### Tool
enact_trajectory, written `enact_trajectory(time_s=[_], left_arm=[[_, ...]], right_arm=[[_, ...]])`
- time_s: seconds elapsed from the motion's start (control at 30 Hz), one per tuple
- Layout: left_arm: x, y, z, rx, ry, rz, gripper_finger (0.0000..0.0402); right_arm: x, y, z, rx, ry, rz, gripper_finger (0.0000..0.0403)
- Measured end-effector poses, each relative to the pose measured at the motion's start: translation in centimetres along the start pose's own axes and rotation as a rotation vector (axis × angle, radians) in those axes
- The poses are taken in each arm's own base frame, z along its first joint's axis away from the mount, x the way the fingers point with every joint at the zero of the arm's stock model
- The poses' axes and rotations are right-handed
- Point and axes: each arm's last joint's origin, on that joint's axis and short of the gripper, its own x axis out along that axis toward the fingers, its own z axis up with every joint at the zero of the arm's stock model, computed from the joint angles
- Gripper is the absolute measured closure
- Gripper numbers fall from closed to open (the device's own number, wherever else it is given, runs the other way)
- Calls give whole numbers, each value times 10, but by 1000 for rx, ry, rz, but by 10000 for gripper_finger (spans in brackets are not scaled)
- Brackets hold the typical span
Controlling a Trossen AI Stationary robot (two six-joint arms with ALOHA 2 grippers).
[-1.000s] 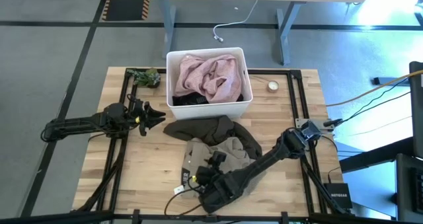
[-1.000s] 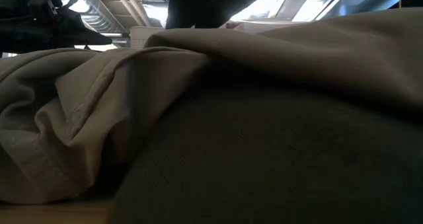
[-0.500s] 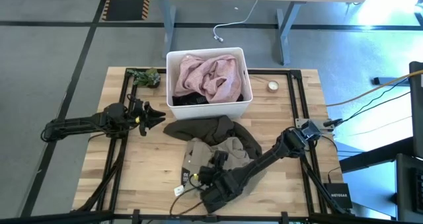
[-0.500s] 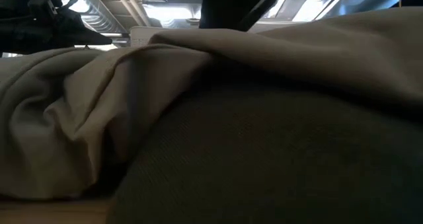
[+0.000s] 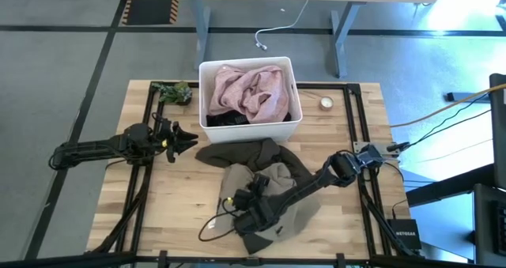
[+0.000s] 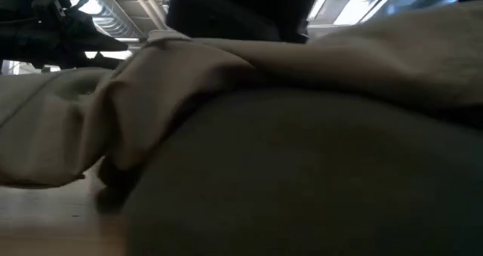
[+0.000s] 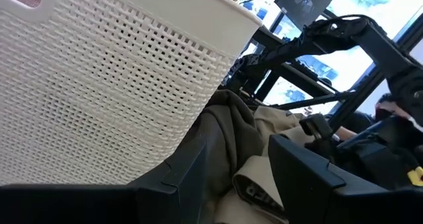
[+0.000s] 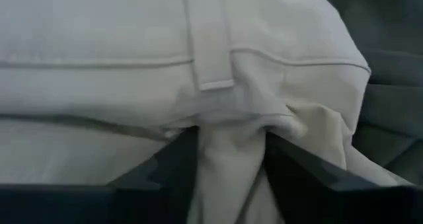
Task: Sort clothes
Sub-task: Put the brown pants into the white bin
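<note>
Right wrist view shows a fold of the khaki garment point(image 8: 225, 151) bunched between my right claw point(image 8: 228, 174) fingers, clenched on it.

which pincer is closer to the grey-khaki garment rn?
Right. The right pincer is on the grey-khaki garment, fabric bunched between its fingers. The left pincer waits off to the garment's left, beside the white bin.

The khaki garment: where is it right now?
In the high view the khaki garment lies at the table's front middle, against the olive-brown garment below the white bin, bunched between the right gripper fingers.
</note>
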Motion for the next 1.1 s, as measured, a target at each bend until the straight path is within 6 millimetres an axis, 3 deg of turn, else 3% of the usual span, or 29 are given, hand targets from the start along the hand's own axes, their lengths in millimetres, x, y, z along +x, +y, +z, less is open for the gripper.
enact_trajectory(time_s=[0.2, 0.37, 0.67, 0.77, 1.1], left_arm=[[0, 0, 0, 0, 0, 0, 245], [0, 0, 0, 0, 0, 0, 245], [0, 0, 0, 0, 0, 0, 245], [0, 0, 0, 0, 0, 0, 245], [0, 0, 0, 0, 0, 0, 245]], right_arm=[[-2, 1, -1, -37, 2, -2, 383], [-20, 3, 4, -42, -64, -31, 380], [-89, -4, 19, -41, -324, -156, 389], [-104, -22, 26, -48, -379, -201, 396], [-157, -128, 77, 160, -565, -382, 397]])
